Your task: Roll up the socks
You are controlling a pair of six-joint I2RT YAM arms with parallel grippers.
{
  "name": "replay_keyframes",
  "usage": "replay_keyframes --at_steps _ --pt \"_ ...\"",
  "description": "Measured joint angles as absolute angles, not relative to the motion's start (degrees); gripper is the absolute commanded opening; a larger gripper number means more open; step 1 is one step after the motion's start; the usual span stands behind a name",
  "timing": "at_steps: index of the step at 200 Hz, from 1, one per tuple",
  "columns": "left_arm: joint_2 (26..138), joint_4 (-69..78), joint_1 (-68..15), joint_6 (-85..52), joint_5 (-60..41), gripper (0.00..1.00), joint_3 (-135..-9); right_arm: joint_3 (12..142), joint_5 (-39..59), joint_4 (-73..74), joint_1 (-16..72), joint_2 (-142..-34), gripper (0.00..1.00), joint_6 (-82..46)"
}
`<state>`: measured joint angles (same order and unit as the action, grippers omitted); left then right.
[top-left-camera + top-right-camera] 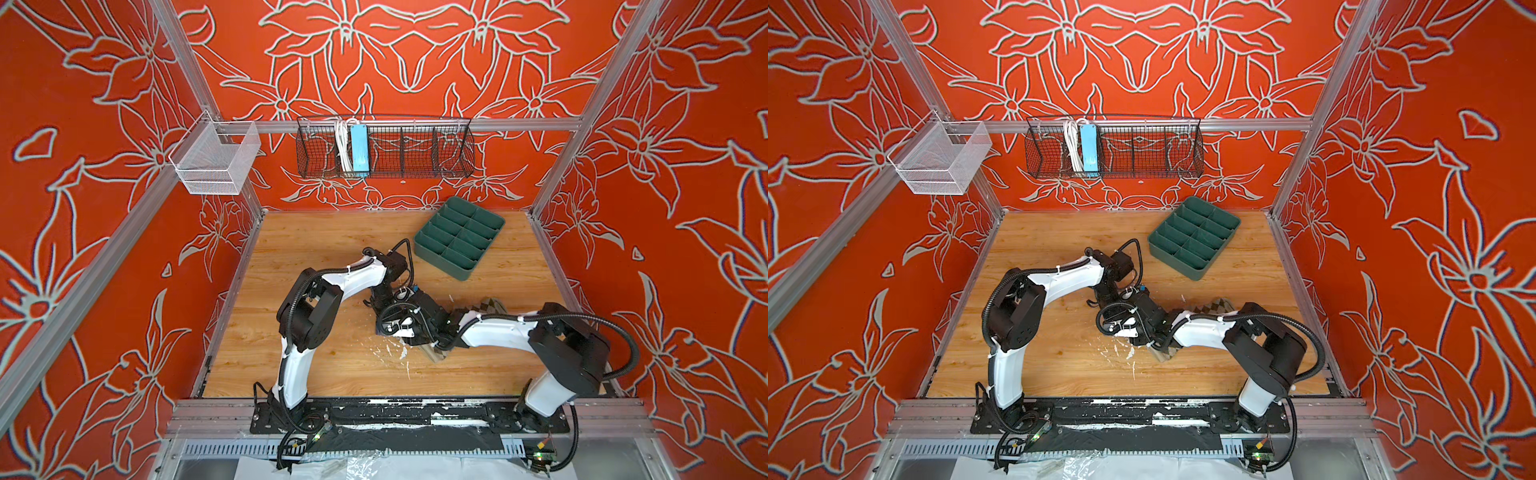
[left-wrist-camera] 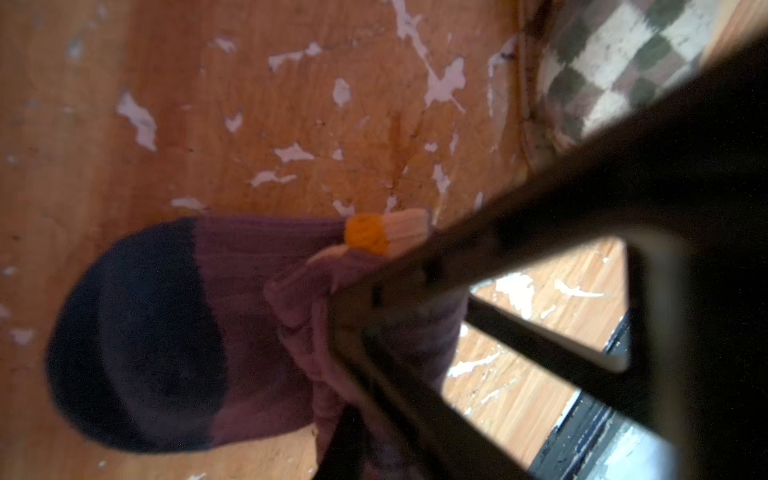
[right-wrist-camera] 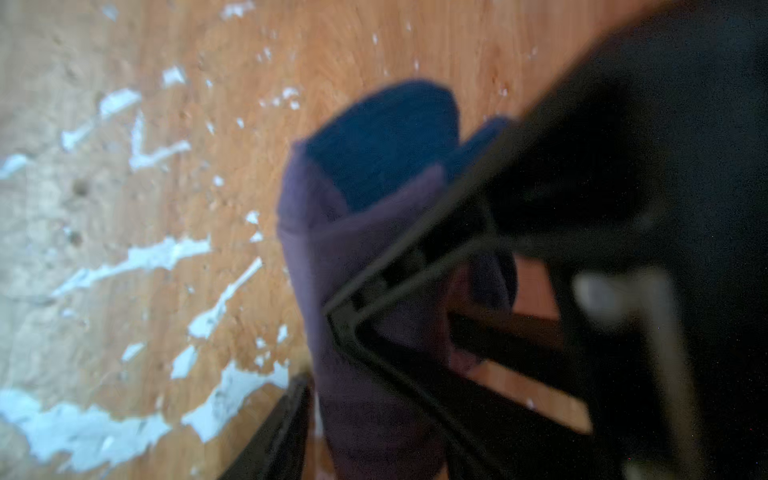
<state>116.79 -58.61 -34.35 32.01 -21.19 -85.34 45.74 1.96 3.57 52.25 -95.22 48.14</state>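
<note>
Purple cloth is bunched up right at the tip of the left pincer (image 2: 336, 357), which is pinched together on the purple sock (image 2: 232, 332). Out past that tip, the sock's dark blue toe lies flat on the wooden desk (image 1: 316, 257). Close by the tip sits a small yellow curl, which looks like the cuff wound up on itself. The right pincer (image 3: 316, 353) has come in to the same sock from the other way, and purple cloth lies between its two fingers. That picture is blurry, so I cannot tell if it is squeezing the sock or just sitting around it. The checked sock (image 1: 492, 305) lies just beside both pincers, partly under the right arm, and no pincer holds it. The green tray (image 1: 459, 237) sits well beyond the pincers and looks empty. I think the step in hand is rolling the purple sock, with the roll begun at the cuff end and the toe not yet wound in. The next move likely calls for turning the roll toward the toe while one pincer keeps it tight, so the soft cloth does not spring open. The checked sock would come after.
</note>
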Motion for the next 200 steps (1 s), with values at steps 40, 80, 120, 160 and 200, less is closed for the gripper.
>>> replay_keyframes --at_steps 40,80,120,160,200 --pt "116.1 -57.8 -33.9 31.0 -21.4 0.36 -84.3 49.3 3.9 -3.0 52.0 -95.9 0.13 49.1" --pt "109.8 -55.9 -33.4 30.4 -19.0 0.5 -79.0 54.5 9.6 -12.2 52.0 -96.3 0.07 49.4" --pt "99.3 -53.3 -32.8 29.7 -14.2 0.55 -73.4 59.5 15.0 -18.9 52.2 -98.8 0.06 48.7" --pt "83.2 -47.1 -31.7 25.9 -7.7 0.58 -65.1 63.6 17.3 -24.6 52.2 -102.5 0.03 46.3" --pt "72.7 -43.5 -32.2 25.2 -1.6 0.57 -59.8 67.4 20.0 -29.1 51.3 -104.8 0.02 45.8"
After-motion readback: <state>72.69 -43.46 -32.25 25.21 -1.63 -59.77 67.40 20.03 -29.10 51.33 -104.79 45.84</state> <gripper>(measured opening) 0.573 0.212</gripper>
